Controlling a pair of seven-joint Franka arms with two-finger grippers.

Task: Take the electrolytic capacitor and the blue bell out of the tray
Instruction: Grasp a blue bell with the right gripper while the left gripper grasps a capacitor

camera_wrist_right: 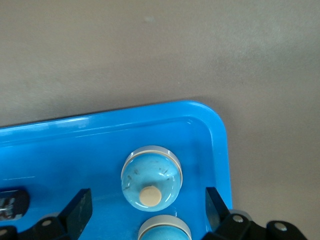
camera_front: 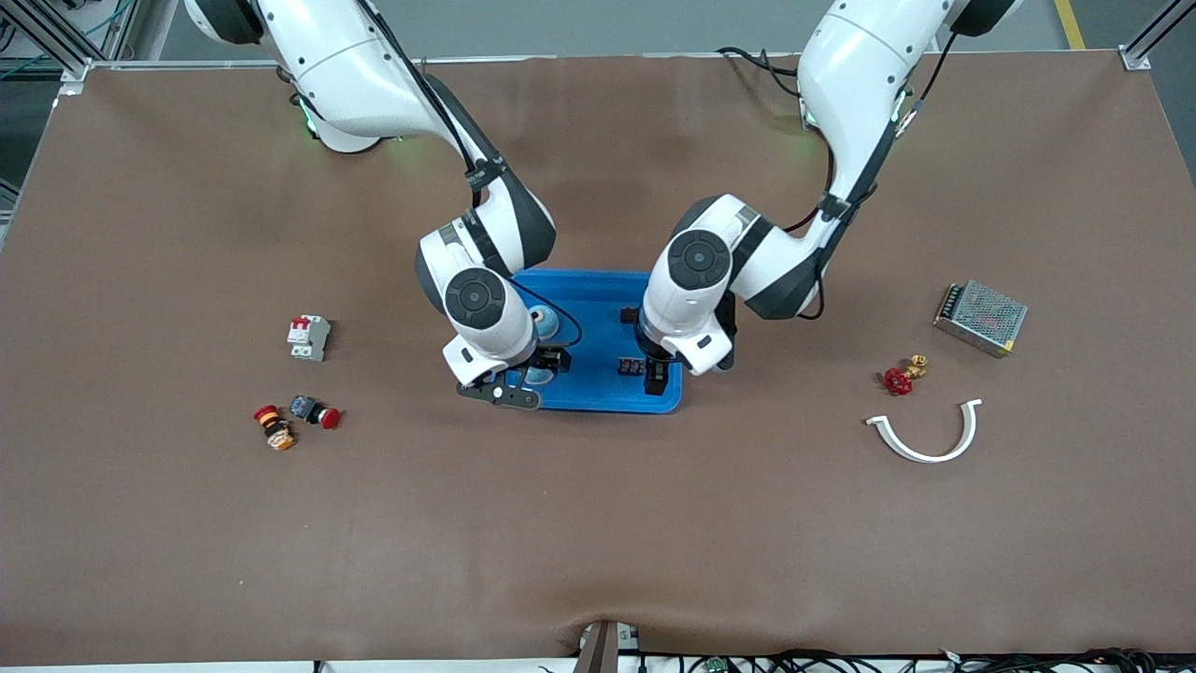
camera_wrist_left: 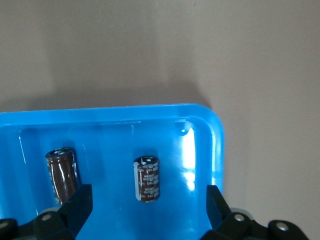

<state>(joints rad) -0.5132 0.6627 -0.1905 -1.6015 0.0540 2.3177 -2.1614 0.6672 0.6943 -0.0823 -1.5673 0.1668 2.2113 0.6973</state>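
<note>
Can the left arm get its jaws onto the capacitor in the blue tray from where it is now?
Probably yes: the left gripper hangs open over the blue plastic tray, and the dark brown cylindrical capacitor lies on its side between its jaws, nothing in the way.

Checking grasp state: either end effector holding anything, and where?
Nothing held. Left end effector open over a capacitor; right end effector open over a bell, both in the blue tray.

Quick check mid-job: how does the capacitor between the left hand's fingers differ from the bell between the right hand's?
The capacitor is a dark brown cylinder with printed markings; the bell is a pale blue dome with a grey rim and a tan button on top. The capacitor is slim and narrow, the bell broad and round. Both sit in the blue tray, each framed by an open hand and not gripped.
</note>
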